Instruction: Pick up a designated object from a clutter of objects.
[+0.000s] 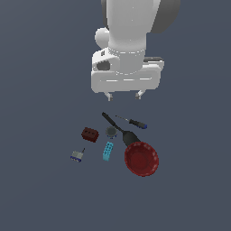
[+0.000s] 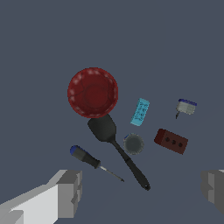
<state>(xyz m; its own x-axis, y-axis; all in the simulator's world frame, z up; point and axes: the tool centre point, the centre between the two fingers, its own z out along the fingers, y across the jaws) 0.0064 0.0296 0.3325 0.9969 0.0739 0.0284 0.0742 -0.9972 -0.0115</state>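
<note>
Flat slate-grey ground (image 1: 40,189) everywhere, plain and unmarked. High above the clutter, well apart from every item: gripper (image 1: 123,95), jaws spread wide, nothing between them; in the wrist view the two fingers (image 2: 70,192) at opposite edges with the items seen through the broad gap.

Below, scattered close together:
- dark red block (image 1: 90,134), boxy, round holes on its face, lying flat at the clutter's side toward the exterior view's left; free of all neighbours, near the grey round piece (image 1: 111,131), also visible from the wrist (image 2: 171,141).
- cyan holed brick (image 1: 108,151), just below the grey piece in the exterior view, apart from the block.
- small grey-blue padlock-like piece (image 1: 77,155), outermost toward the exterior view's left.
- black-handled tool (image 1: 118,128), lying diagonally, its broad end against the rim of the red bowl (image 1: 141,158).
- blue-handled screwdriver (image 1: 133,122), beside the tool's handle, toward the exterior view's right, not touching.
</note>
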